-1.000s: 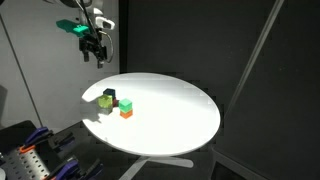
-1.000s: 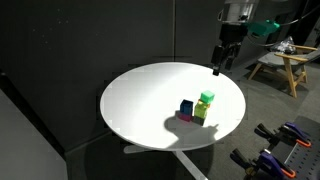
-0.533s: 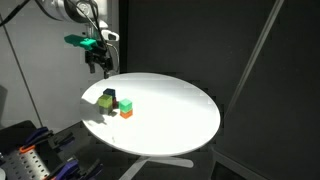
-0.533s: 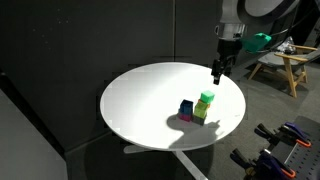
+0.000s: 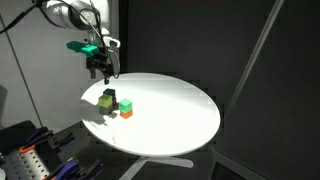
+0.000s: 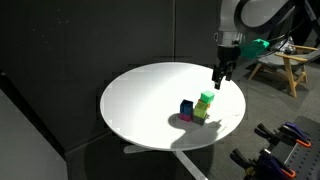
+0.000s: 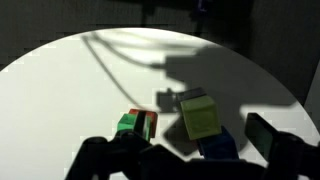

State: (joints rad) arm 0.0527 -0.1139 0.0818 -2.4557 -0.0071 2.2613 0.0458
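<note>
My gripper (image 5: 100, 70) hangs open and empty above the far edge of the round white table (image 5: 170, 115), a short way above and beside a small cluster of coloured blocks. It also shows in an exterior view (image 6: 218, 77). In the wrist view the dark fingers (image 7: 182, 148) frame the cluster. An olive-green block (image 7: 200, 117) sits on a grey block (image 7: 221, 148), and a green block (image 7: 129, 124) on an orange one lies beside them. The cluster shows in both exterior views (image 5: 116, 102) (image 6: 197, 107).
Dark walls stand on some sides of the table. A rack with tools (image 5: 35, 160) stands low beside the table. A wooden armchair (image 6: 285, 62) stands behind the arm, and clamps (image 6: 275, 150) lie on the rack.
The gripper has come down and moved in toward the table edge, closer to the block cluster. The blocks have not moved.
</note>
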